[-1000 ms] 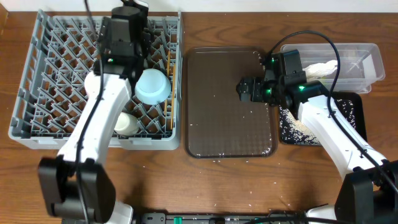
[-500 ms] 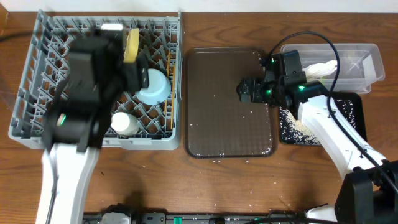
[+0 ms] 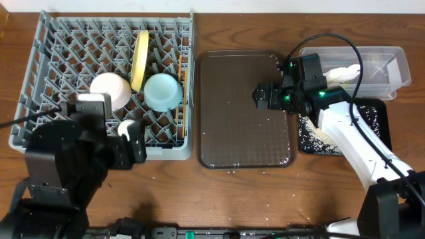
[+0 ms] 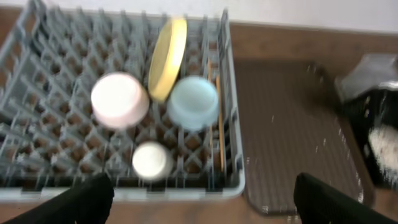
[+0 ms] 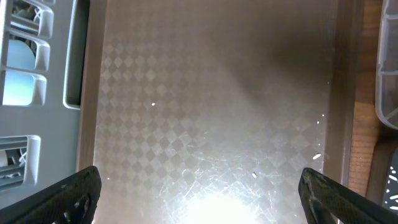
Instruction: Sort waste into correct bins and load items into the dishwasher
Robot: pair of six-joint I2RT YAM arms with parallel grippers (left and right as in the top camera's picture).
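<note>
Left gripper (image 4: 202,198): jaws spread wide, nothing between them. It sits at the near left of the table (image 3: 332,199), at the rack's near edge, and its camera looks across the rack.
Rack (image 3: 20,99): grey and square, on the left side of the table. It holds all the dishes listed below.
White bowl (image 3: 109,91): in the rack's middle, left of the plate. Whether its mouth faces up or down cannot be told.
Cup (image 4: 151,160): white, in the rack near the front wall, nearer than both bowls. From overhead the left arm partly hides it.
Plate (image 3: 139,58): yellow, standing on edge among the pegs, between the two bowls and further back.
Blue bowl (image 3: 163,91): just right of the plate's lower end, near the rack's right wall.
Chopsticks (image 3: 180,89): lying along the inside of the rack's right wall, just beside the blue bowl.
Brown tray (image 3: 226,133): between the rack and the bins, carrying only a few scattered white grains.
Right gripper (image 5: 199,194): jaws spread, holding nothing, above the brown tray's right half.
Black tray (image 3: 380,114): near the table's right edge, in front of the tub.
Rice (image 3: 312,136): heaped on the black tray's left part, with loose grains across the rest.
Tub (image 3: 398,56): clear, at the far right.
Napkin (image 3: 342,74): crumpled, inside the tub's left end.
</note>
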